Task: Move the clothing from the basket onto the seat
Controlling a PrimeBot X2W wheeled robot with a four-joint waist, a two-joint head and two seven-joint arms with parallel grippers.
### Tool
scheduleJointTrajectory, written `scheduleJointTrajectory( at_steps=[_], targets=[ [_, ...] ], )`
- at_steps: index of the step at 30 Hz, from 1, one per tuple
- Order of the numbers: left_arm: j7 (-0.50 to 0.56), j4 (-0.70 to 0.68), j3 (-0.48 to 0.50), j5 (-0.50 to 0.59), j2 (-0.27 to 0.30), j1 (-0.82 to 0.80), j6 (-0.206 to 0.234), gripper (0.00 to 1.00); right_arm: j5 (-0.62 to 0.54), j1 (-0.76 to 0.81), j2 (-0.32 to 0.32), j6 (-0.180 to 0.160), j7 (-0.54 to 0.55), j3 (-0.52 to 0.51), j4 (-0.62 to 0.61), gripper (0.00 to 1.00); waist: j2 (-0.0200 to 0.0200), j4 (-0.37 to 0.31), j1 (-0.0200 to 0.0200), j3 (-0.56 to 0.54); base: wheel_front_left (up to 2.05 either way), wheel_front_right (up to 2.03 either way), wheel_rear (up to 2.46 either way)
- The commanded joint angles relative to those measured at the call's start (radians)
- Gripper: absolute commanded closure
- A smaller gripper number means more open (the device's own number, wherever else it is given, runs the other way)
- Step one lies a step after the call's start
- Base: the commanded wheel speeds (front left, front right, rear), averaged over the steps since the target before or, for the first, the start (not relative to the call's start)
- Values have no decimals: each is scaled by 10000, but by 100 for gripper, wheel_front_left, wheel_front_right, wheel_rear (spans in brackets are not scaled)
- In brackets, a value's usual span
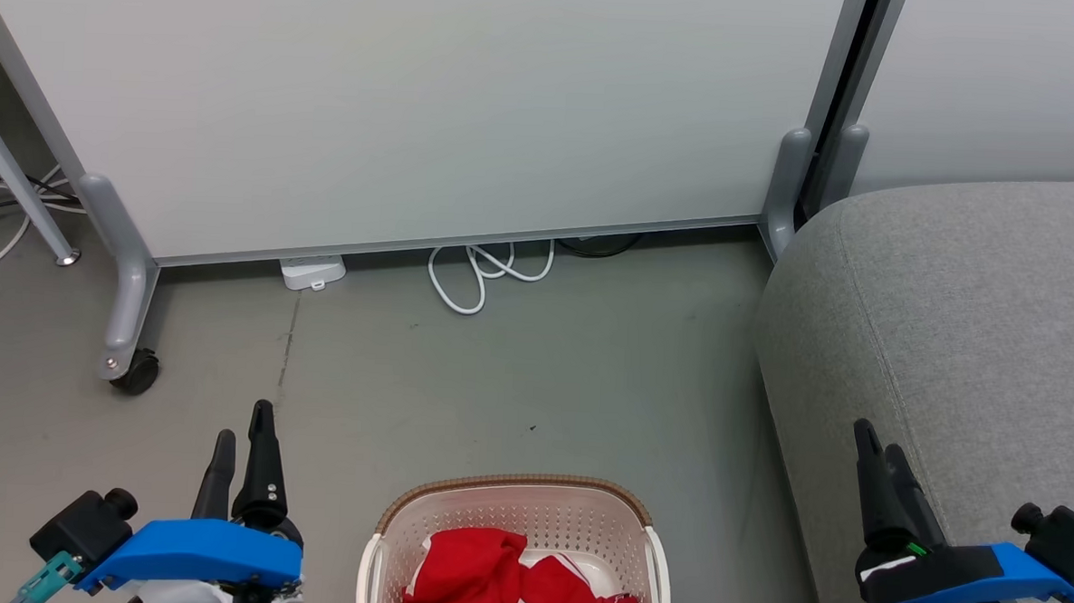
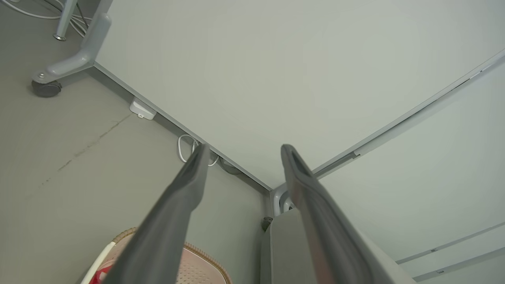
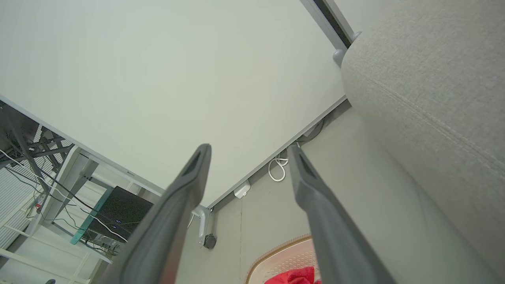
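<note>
pale partition panel (image 1: 419, 106) on grey floor (image 1: 516, 364); black caster (image 1: 140, 373); white cable (image 1: 479, 276), small white box (image 1: 313, 272) beneath.

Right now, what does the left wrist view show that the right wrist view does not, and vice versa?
Left wrist view alone of the two: the left pincer, open, and rails on the farther wall panel. Right wrist view alone of the two: the right pincer, open, a dark box under a desk, and the stitched seam along the seat. Shared: the basket with red clothing, the seat, the white cable loop, a caster and the grey floor.
</note>
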Motion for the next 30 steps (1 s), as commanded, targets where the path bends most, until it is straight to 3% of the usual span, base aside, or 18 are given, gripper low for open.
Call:
scheduleJointTrajectory(
  at_steps=[1, 30],
  targets=[
    [-108, -144, -84, 371, 88, -106, 31, 0, -367, -180, -69, 25, -91, 23, -143, 0, 0, 0, 0, -5, 0, 0, 0],
    [-976, 45, -840, 4177, 336, -126, 233, 0, -4189, -205, -101, 30, -665, 219, -199, 0, 0, -2, 0, 34, 0, 0, 0]
  ],
)
